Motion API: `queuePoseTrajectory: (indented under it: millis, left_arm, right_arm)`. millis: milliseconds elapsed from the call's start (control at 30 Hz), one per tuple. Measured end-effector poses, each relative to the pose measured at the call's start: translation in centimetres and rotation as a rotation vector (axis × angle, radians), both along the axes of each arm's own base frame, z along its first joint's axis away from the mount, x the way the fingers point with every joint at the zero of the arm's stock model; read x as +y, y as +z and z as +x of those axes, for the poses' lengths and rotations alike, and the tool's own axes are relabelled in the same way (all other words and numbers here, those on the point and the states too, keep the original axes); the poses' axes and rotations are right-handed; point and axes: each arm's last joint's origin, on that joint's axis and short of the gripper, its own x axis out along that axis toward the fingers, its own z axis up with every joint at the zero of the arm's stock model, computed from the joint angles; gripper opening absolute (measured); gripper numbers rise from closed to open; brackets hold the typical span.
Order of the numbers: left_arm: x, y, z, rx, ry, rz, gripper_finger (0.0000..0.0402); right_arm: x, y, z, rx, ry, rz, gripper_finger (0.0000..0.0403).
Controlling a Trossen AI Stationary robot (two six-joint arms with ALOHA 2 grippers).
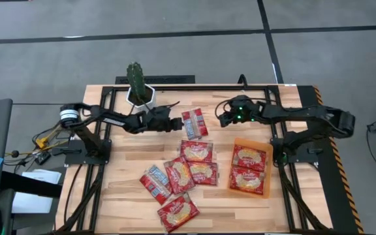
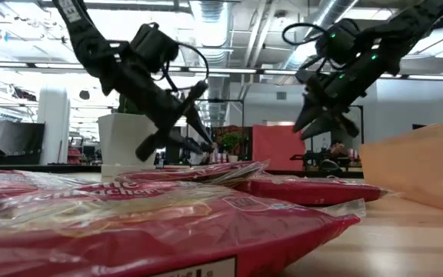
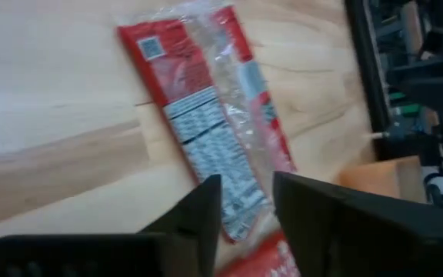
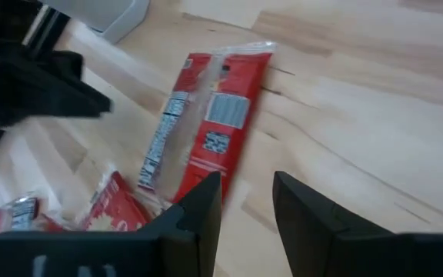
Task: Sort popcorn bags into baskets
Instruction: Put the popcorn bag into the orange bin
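1. High view: left gripper [image 1: 175, 123] hovering just left of a lone popcorn bag [image 1: 194, 123] near the table's far middle, fingers apart. Right gripper [image 1: 223, 119] just on the bag's other side, fingers slightly apart too. Orange tray [image 1: 250, 167] off to the right with two bags [image 1: 250, 157] inside. Five more bags [image 1: 189, 172] bunched up mid-table. Cactus pot [image 1: 140, 95] at the far edge.
2. Low view: both grippers up off the table, empty, fingers spread; red bags filling the foreground.
3. Left wrist view: lone bag lying back side up [image 3: 215, 127] on the wood, just past the parted fingers [image 3: 198, 211].
4. Right wrist view: same bag [image 4: 206, 115], flat, beyond the open fingers [image 4: 202, 204].
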Motion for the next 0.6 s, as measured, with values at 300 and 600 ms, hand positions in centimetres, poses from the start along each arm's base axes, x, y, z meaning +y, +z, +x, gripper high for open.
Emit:
queuePoseTrajectory:
  millis: [300,600]
  left_arm:
    - [1.9,-2.8,1.8,0.036,-0.023,-0.146,0.0251]
    - [3.0,-4.0,2.9,0.045,-0.022,-0.200,0.0277]
  right_arm:
    - [-0.5,-1.5,1.1,-0.012,-0.009,0.056,0.0148]
    - [-0.9,-1.6,0.9,-0.001,-0.036,0.044,0.0141]
